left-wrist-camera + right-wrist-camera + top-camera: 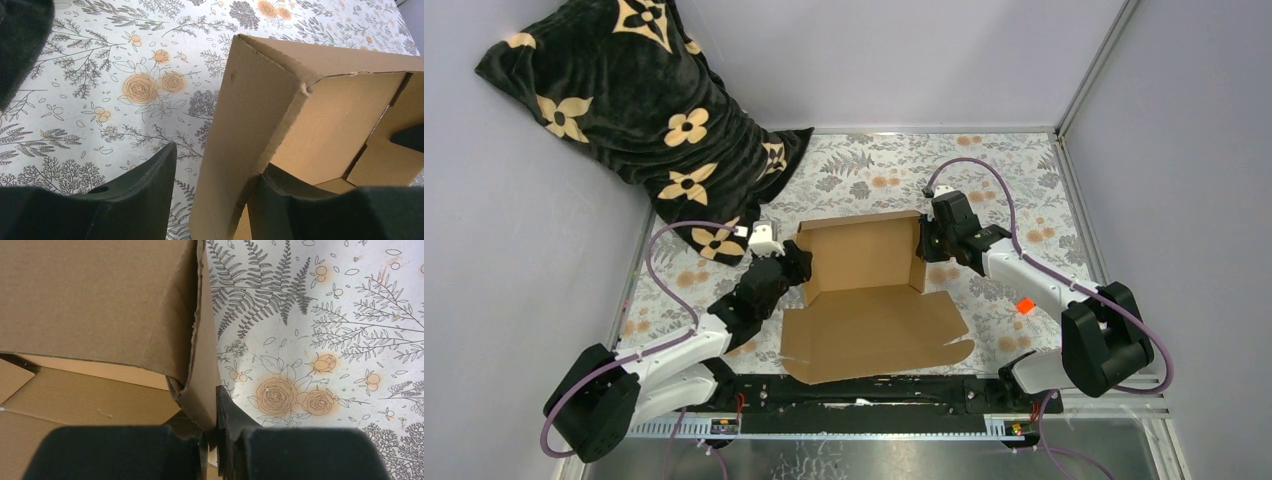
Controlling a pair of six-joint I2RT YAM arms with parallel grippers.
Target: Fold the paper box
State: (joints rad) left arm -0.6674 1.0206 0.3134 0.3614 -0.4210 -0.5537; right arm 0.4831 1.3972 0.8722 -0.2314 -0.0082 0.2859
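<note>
While the right gripper [212,410] pinches the right wall of the paper box [864,262] | left gripper [217,162] spread, astride the left wall, one finger each side | box between both grippers: plain brown corrugated, side walls upright, near panel flat on floral cloth [874,165]

On floral table cover [1014,170], paper box [864,262] sits central: left, far and right walls upright, large lid panel flat toward the arm bases. At left wall: left gripper [800,266]. At right wall: right gripper [926,243]. Beside right forearm: orange marker [1025,306]. Far-left corner: black flower-print blanket [639,100], bunched.
</note>
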